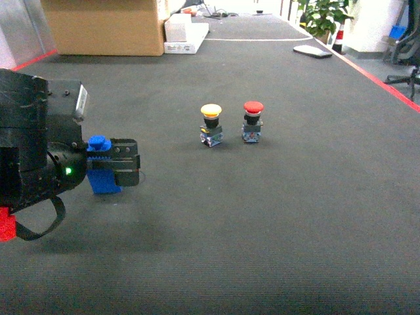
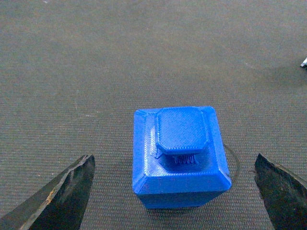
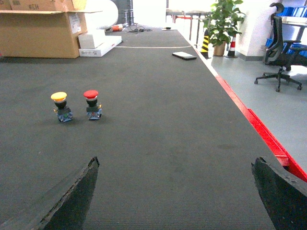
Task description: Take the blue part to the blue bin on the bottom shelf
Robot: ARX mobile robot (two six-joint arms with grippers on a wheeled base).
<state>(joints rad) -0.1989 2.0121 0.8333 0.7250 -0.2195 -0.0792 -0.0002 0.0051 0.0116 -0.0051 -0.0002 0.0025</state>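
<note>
The blue part stands on the dark mat at the left of the head view, a small blocky piece with a raised cap. My left gripper is open around it. One black finger is on its left and the other on its right, both clear of its sides. My right gripper is open over bare mat with nothing between its fingers; it does not show in the head view. Blue bins show at the back right.
A yellow-capped push button and a red-capped one stand mid-mat. A cardboard box and white boxes sit at the back. A red strip edges the mat on the right.
</note>
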